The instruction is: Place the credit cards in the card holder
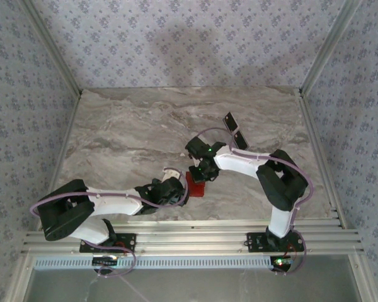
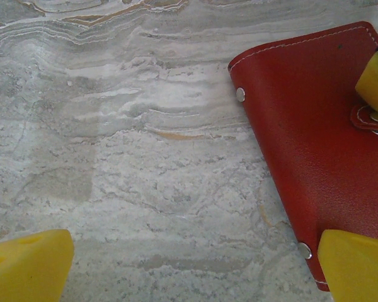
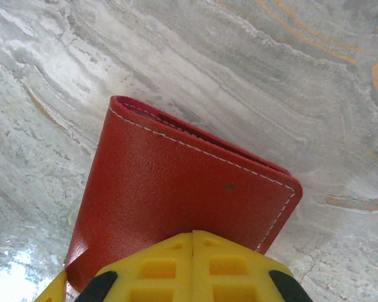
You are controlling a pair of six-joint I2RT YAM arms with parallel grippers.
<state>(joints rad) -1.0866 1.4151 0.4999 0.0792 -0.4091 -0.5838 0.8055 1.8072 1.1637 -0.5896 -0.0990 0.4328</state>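
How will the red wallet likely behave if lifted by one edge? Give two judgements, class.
Probably floppy: the wallet is a folded, leather-like flap with stitched edges, so it may hinge open. Its grained surface should grip rather than slip. It looks thin, so likely light.

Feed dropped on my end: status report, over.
Left gripper open at card holder's edge. Right gripper shut, tips on it. Two black cards beyond, apart from it. No obstruction seen.

Soft, even light; vague shadows fall on the back wall (image 1: 176, 47), glare whitens the table (image 3: 6, 286) corner.
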